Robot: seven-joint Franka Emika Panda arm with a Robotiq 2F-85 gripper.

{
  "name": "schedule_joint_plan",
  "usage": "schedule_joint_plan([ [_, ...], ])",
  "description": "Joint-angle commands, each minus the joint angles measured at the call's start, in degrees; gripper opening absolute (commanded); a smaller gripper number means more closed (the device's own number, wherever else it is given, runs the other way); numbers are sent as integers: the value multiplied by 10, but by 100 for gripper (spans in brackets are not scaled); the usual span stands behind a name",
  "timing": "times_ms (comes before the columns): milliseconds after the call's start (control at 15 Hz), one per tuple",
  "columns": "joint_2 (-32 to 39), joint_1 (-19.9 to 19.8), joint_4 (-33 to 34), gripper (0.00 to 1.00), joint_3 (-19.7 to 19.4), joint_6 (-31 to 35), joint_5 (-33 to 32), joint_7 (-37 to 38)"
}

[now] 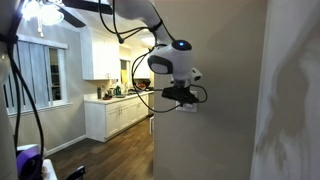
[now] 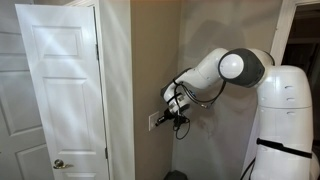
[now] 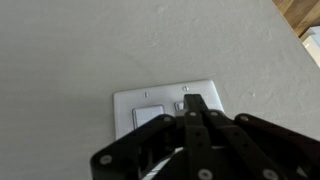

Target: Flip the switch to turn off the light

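Observation:
The switch is a small white wall plate with two rocker paddles, set in a beige wall. In the wrist view my gripper is shut, and its joined fingertips rest on the right paddle, hiding most of it; the left paddle shows free. In an exterior view the gripper points at the switch plate on the wall. In an exterior view the gripper is against the wall edge and covers the switch. A ceiling light glows in the kitchen.
A white panelled door stands beside the wall corner. The robot's white base stands close to the wall. Kitchen cabinets and counter lie beyond. Black cables hang near the camera.

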Motion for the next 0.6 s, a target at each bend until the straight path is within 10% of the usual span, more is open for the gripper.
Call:
schedule_joint_plan([
  [0, 22, -7, 25, 0, 8, 8, 68, -90],
  [533, 48, -4, 46, 0, 5, -1, 128, -160],
])
